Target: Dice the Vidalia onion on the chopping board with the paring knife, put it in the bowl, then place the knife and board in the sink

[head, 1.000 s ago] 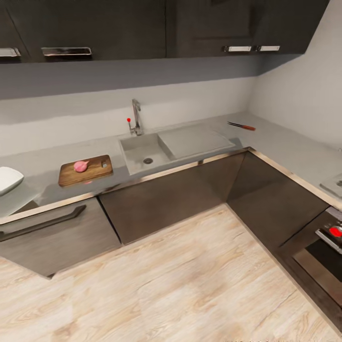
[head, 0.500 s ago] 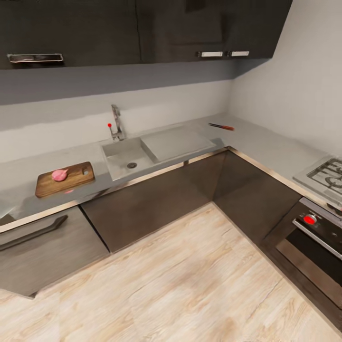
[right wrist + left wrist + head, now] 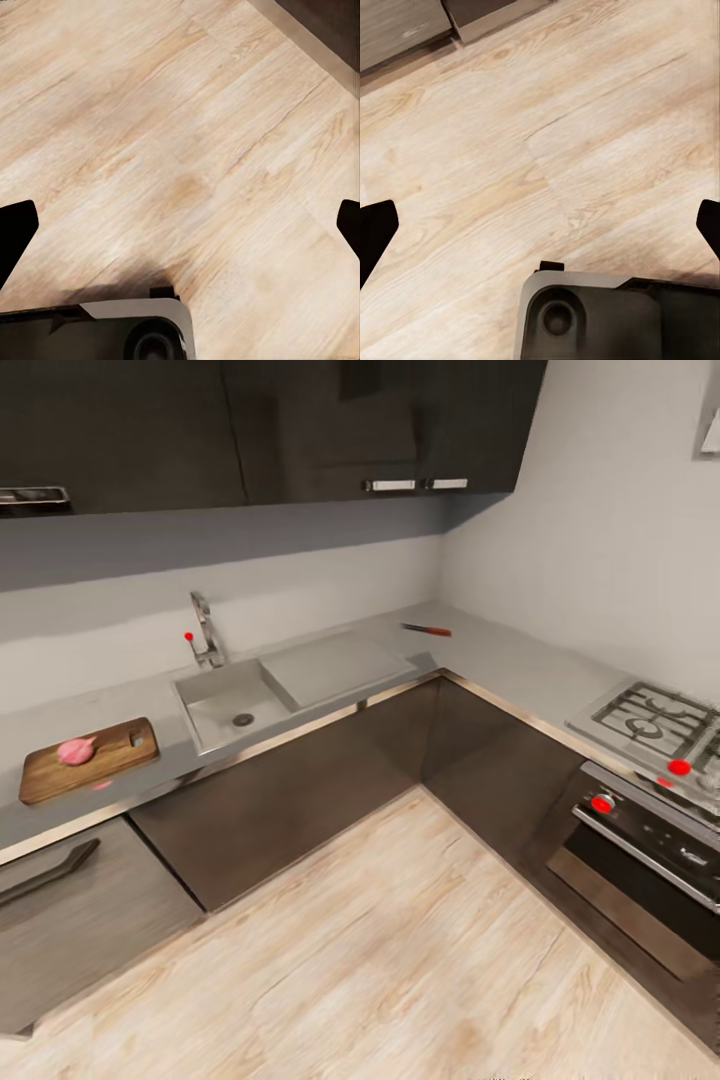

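A pink Vidalia onion (image 3: 75,750) lies on the wooden chopping board (image 3: 115,752) at the left of the grey countertop (image 3: 500,660). To the board's right is the sink (image 3: 212,695), its basin bare, with a chrome tap (image 3: 203,628) behind it. A small slim paring knife (image 3: 425,629), dark at one end and reddish at the other, lies near the back corner, past the drainboard. The bowl is out of view. My left gripper (image 3: 540,229) and right gripper (image 3: 180,229) hang over the wooden floor, both open with nothing between their fingers.
A gas hob (image 3: 650,725) and an oven (image 3: 640,860) with red knobs stand along the right run of counter. Dark wall cabinets (image 3: 300,420) hang above. Grey drawers with a bar handle (image 3: 45,870) sit under the board. Pale wooden floor (image 3: 380,960) spreads before the counters.
The whole head view has swung to the right, so the counter's things sit further left. The bowl has left the picture and the hob has come in. Nothing on the counter moved.
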Tool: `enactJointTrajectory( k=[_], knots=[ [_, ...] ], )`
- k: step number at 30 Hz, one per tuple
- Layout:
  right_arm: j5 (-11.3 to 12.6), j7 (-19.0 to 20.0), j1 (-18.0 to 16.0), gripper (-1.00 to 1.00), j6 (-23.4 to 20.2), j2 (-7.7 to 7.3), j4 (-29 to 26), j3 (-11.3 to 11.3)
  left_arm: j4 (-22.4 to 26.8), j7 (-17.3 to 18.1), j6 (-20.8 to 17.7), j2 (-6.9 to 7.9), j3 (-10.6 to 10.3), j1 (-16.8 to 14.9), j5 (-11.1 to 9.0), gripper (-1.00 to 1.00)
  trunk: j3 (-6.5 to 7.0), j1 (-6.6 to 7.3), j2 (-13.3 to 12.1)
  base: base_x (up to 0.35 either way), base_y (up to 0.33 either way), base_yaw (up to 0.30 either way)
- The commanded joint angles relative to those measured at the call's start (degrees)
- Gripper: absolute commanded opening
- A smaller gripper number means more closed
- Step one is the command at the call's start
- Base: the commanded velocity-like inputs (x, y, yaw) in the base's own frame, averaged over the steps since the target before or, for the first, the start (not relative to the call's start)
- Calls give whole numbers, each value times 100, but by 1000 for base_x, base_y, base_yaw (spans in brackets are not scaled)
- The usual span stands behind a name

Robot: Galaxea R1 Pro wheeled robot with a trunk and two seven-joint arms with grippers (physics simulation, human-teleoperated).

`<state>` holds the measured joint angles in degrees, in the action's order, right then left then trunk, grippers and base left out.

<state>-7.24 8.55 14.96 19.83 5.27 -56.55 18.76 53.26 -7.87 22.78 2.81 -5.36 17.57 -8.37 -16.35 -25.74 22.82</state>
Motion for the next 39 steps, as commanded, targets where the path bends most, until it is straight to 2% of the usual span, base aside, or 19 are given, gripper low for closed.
enactJointTrajectory(
  k=[1,39],
  knots=[
    [-58,33,-1,100,12,9,-7,31,4,-39,15,10,-35,1,-52,100,0,-4,10,0,0,-226],
    [-58,33,0,100,12,10,3,23,-8,-39,16,9,-35,1,-51,100,276,-4,10,0,0,-225]
  ],
)
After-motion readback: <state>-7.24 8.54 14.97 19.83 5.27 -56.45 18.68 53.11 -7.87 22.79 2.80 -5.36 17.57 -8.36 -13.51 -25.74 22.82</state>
